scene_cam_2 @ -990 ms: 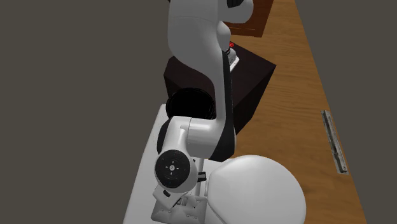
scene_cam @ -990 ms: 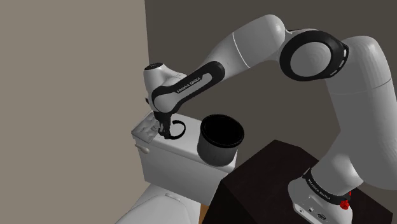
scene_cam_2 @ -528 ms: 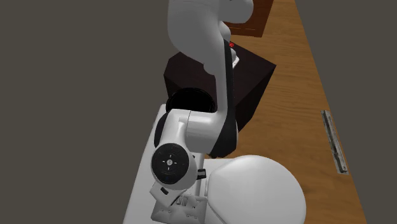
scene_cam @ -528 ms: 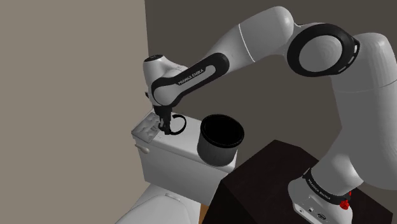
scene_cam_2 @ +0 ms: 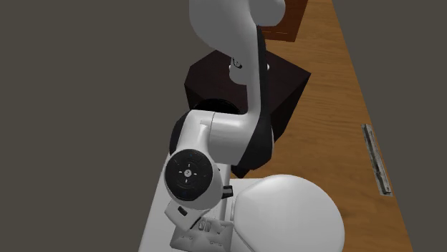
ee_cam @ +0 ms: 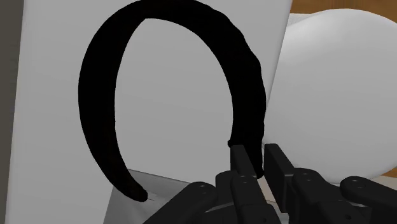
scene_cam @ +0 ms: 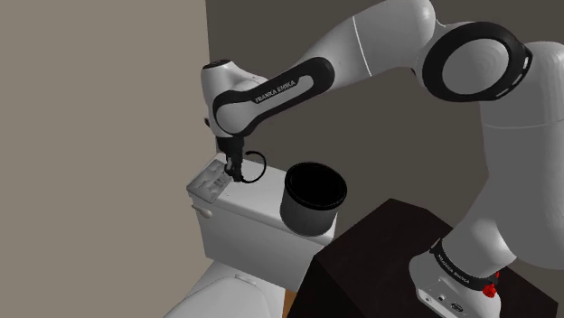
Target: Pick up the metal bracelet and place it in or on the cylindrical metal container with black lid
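The bracelet (scene_cam: pixel 256 168) is a thin black ring, drawn black rather than metallic. It hangs a little above the white toilet tank's lid (scene_cam: pixel 242 206), pinched at its rim by my gripper (scene_cam: pixel 233 173). In the wrist view the ring (ee_cam: pixel 102 95) curves away from the gripper (ee_cam: pixel 256 167), with one side clasped between the two fingers. The container (scene_cam: pixel 314 197) is a dark open cylinder standing on the tank lid, toward the shoulder view's right of the gripper.
A small grey flat panel (scene_cam: pixel 208 183) lies on the tank's end next to the gripper. A beige wall (scene_cam: pixel 99 135) stands close behind it. The white toilet seat (scene_cam_2: pixel 286 215) lies below the tank, and the dark stand (scene_cam: pixel 389 262) sits beside it on a wood floor (scene_cam_2: pixel 344 122).
The gripper has risen from the tank lid with the bracelet in it, and the forearm has swung upward. The container has not moved.
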Controlling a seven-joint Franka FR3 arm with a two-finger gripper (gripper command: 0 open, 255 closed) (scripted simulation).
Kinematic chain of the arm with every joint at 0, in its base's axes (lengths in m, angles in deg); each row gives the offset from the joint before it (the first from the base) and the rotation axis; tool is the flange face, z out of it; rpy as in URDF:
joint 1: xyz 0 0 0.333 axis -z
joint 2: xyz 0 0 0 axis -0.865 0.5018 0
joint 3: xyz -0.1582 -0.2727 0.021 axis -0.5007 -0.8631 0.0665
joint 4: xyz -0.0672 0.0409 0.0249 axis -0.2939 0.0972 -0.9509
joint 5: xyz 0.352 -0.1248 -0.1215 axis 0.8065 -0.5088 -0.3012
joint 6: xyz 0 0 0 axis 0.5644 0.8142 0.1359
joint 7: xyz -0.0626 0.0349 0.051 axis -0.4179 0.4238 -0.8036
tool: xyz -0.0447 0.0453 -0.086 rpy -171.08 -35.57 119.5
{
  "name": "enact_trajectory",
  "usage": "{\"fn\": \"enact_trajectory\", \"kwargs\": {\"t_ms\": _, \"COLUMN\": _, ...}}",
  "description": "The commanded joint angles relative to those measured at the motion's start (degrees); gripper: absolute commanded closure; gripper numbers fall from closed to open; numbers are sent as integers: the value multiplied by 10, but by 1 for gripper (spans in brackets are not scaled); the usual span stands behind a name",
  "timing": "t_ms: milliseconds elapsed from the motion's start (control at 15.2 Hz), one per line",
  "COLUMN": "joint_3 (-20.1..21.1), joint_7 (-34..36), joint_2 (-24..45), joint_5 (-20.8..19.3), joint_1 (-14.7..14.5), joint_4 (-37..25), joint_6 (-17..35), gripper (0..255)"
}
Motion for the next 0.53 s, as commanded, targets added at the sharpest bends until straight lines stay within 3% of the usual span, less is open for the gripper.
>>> {"fn": "enact_trajectory", "kwargs": {"t_ms": 0, "joint_3": 1, "joint_7": -2, "joint_2": -8, "joint_5": 2, "joint_1": 1, "joint_4": -3, "joint_6": -12, "gripper": 255}}
{"fn": "enact_trajectory", "kwargs": {"t_ms": 462, "joint_3": 4, "joint_7": -5, "joint_2": -35, "joint_5": 7, "joint_1": 3, "joint_4": -17, "joint_6": -52, "gripper": 255}}
